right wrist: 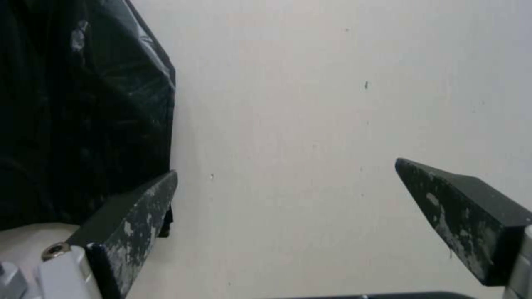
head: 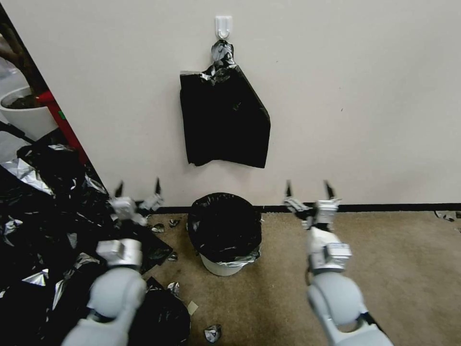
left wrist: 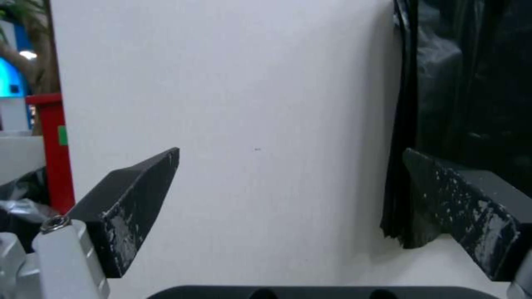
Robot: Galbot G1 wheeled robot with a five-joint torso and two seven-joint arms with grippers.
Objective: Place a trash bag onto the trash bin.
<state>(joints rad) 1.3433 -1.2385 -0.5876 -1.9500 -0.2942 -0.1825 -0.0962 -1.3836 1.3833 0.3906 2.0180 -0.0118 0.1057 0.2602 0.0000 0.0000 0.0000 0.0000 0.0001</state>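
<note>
Taking the trash bin (head: 224, 262) as landmark, we hold our left gripper (head: 138, 188) to its left and our right gripper (head: 309, 188) to its right, fingers apart, empty. The trash bag (head: 224, 225) already lines it; beyond hangs the wall sheaf (head: 223, 120).

A plain off-white wall (head: 365, 96) meets a tan carpet (head: 408, 269) along a dark baseboard (head: 394, 207). A white hook (head: 223, 26) is fixed high on the wall, and a red post (head: 65, 127) stands at its left edge.
</note>
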